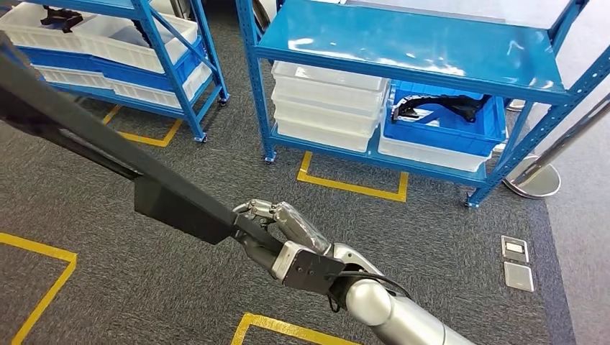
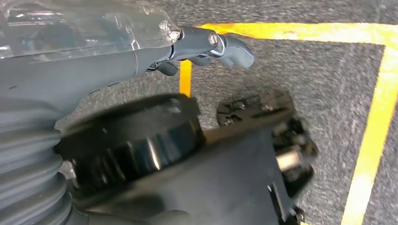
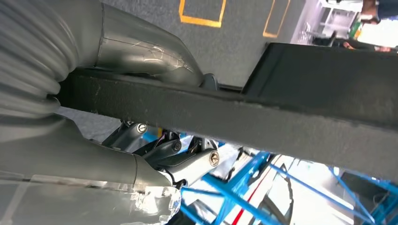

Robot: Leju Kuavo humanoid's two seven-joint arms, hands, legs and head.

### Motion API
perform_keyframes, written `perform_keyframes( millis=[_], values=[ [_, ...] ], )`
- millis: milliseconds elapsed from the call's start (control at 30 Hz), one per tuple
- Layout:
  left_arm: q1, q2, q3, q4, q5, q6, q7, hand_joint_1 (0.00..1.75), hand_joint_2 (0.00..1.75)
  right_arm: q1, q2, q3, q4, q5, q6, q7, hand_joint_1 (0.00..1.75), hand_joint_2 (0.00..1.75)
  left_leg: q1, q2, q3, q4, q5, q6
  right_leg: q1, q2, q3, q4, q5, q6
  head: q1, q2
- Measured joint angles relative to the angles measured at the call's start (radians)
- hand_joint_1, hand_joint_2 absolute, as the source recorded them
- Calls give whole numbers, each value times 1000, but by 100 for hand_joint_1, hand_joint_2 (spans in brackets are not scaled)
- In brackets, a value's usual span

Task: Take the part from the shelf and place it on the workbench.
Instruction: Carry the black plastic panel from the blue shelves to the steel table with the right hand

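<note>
Head view: the right hand (image 1: pixel 277 226) grips one end of the part (image 1: pixel 108 147), a long black bar that runs from the hand up and away to the far left, raised above the grey carpet (image 1: pixel 403 237). The silver forearm enters from the near right.

Right wrist view: the same part (image 3: pixel 263 117) crosses the frame as a thick dark beam, clamped between the grey thumb and the darker fingers (image 3: pixel 187 161) of the right hand (image 3: pixel 141 154); blue shelf struts show beyond the fingers, a detail of the grasp that the head view does not resolve.

Left wrist view: the left hand (image 2: pixel 141 51) carries nothing, its fingers (image 2: pixel 220 44) extended over the carpet and a yellow floor line (image 2: pixel 375 131).

Far in the head view stand two blue shelves. The right shelf (image 1: pixel 403 43) holds stacked white bins (image 1: pixel 327 104) and, to their right, a blue bin (image 1: pixel 446 126) with another black part (image 1: pixel 439 108) in it. The left shelf (image 1: pixel 173 65) carries white trays (image 1: pixel 108 32), one with a dark object in it. Yellow tape rectangles (image 1: pixel 352 185) mark the carpet near the shelf feet.
</note>
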Motion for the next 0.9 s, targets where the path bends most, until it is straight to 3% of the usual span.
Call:
perform_keyframes(
  millis=[67, 133, 167, 200, 233, 300, 333, 367, 433, 500, 567, 633, 700, 733, 767, 833, 900],
  values=[
    [0, 0, 0, 0, 0, 0, 1, 0, 175, -1, 1, 1, 0, 0, 0, 0, 175, 175, 5, -24, 4, -14, 13, 15, -3, 43, -15, 45, -34, 7, 4, 0],
    [-2, 0, 0, 0, 0, -1, 1, 0, 175, 1, -1, 1, 2, 0, 0, -1, 175, 175, 7, -48, 3, -19, 19, 23, -4, 103, -67, 164, -99, 7, 18, 0],
    [-2, 0, 0, 0, 0, -1, 1, 0, 175, 3, -2, 2, 3, 0, 0, 0, 175, 175, 6, -60, 2, -18, 20, 24, -3, 116, -97, 226, -123, 7, 25, 0],
    [-2, 0, 0, 0, 0, -1, 1, 0, 175, 5, -3, 2, 4, 0, 0, 0, 175, 175, 5, -74, 1, -16, 20, 24, -3, 122, -117, 264, -129, 8, 31, 0],
    [-1, 0, 0, 0, 0, -1, 1, 0, 175, 7, -3, 2, 6, 0, 0, 0, 175, 175, 4, -89, 0, -12, 19, 24, -3, 124, -120, 266, -115, 8, 36, 0],
    [-1, 0, 0, 0, 0, -1, 1, 0, 175, 7, -4, 3, 7, 0, 0, 0, 175, 175, 5, -117, -1, -2, 15, 21, -5, 139, -77, 164, -44, 7, 46, 0],
    [-2, 0, 0, 0, 0, -1, 1, 0, 175, 7, -4, 3, 8, 0, 0, 0, 175, 175, 4, -129, -4, 4, 12, 18, -8, 162, -50, 101, -18, 5, 52, 0],
    [-3, 0, 0, 0, 0, -1, 2, 0, 175, 7, -4, 3, 8, 0, 1, 0, 175, 175, 4, -140, -9, 11, 10, 13, -11, 183, -30, 52, -1, 5, 58, 0],
    [-4, 0, 0, 0, 0, -1, 2, 0, 175, 7, -4, 3, 9, 0, 2, 0, 175, 175, 6, -160, -21, 18, 9, 2, -11, 204, -19, 19, -2, 2, 63, 0],
    [-1, 1, 0, 0, -1, 0, 3, 0, 175, 5, -3, 3, 9, 0, 4, 0, 175, 175, 10, -173, -27, 19, 12, -11, -10, 183, -17, 11, 2, -7, 68, 0],
    [0, 2, -1, 0, -2, 1, 3, 0, 175, 1, 0, 3, 9, 0, 5, 0, 175, 175, 9, -135, -42, 55, -10, -23, -13, 157, -11, 2, 6, -18, 66, 0],
    [-3, 3, -1, 0, -4, 1, 6, 0, 175, 1, 1, 3, 9, 1, 5, 1, 175, 175, 9, -76, -93, 164, -67, -33, -12, 128, -7, -1, 5, -26, 53, 0],
    [-5, 3, -1, 0, -6, 0, 8, 0, 175, 2, 0, 4, 10, 1, 5, 2, 175, 175, 16, -55, -147, 273, -108, -41, -10, 97, -5, -1, 2, -28, 45, 0],
    [-6, 3, -1, 0, -7, -1, 9, 0, 175, 3, 0, 4, 10, 1, 5, 2, 175, 175, 19, -52, -151, 283, -103, -44, -10, 84, -4, -1, 0, -28, 43, 0],
    [-6, 3, -1, 1, -7, -3, 11, 0, 175, 3, 0, 4, 10, 1, 5, 2, 175, 175, 21, -47, -137, 258, -81, -45, -10, 70, -2, -1, -3, -27, 40, 0],
    [-5, 4, -2, 1, -7, -4, 16, 0, 175, 3, 0, 4, 11, 1, 5, 2, 175, 175, 22, -18, -69, 130, -20, -43, -10, 48, 5, -1, -8, -21, 32, 0],
    [-6, 4, -5, 1, -7, -5, 19, 0, 175, 2, 0, 4, 11, 1, 4, 2, 175, 175, 14, 12, -23, 33, 8, -31, -6, 29, 11, -1, -14, -11, 24, 0]
  ],
)
